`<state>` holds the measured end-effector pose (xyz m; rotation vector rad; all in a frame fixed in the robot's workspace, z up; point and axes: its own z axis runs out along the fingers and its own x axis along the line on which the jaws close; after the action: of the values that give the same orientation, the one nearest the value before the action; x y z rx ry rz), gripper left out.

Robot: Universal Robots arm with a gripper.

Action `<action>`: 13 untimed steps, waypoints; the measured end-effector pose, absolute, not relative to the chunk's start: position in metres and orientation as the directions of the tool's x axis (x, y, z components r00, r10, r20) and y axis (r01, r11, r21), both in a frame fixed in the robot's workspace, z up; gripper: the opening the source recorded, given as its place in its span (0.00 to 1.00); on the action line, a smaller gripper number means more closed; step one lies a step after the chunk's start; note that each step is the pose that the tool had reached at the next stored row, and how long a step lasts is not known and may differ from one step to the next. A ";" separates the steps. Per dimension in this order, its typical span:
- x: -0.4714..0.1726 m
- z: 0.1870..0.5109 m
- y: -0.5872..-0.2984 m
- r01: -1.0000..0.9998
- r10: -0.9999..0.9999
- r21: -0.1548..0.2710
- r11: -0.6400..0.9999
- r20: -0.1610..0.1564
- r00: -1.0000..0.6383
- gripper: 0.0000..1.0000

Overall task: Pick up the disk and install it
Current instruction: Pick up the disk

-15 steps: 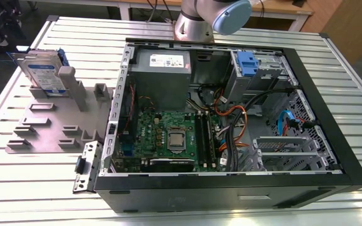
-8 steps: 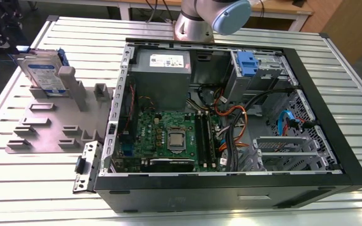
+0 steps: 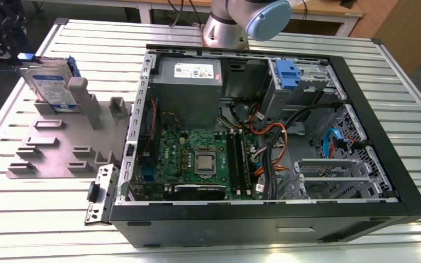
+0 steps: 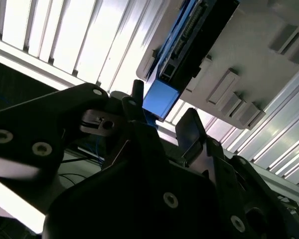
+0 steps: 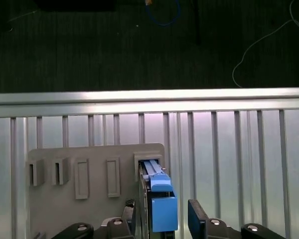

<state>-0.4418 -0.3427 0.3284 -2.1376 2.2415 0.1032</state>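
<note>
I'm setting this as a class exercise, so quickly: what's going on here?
The robot arm's gripper is open, its fingers flanking the blue end of the disk without clamping it. The disk stands on edge in a slot of the grey holder on the table, beside the open computer case. It is not yet installed.

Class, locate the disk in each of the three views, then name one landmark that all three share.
Exterior view: the disk stands upright in the grey holder, at the exterior view's left.
First wrist view: the disk is edge-on in the holder's slot, between the open hand's fingertips.
Second wrist view: the disk's blue-bracketed edge lies just beyond the hand.
Shared landmark: the grey holder.
</note>
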 end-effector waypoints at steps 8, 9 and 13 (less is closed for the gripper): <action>-0.442 0.328 -0.342 -0.999 -0.997 0.018 0.047 -0.062 -0.048 0.56; -0.442 0.327 -0.341 -0.999 -0.997 0.018 0.047 -0.053 -0.048 0.56; -0.442 0.323 -0.338 -0.999 -0.998 0.017 0.047 -0.042 -0.047 0.56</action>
<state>-0.4423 -0.3380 0.3229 -2.1553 2.2592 0.0647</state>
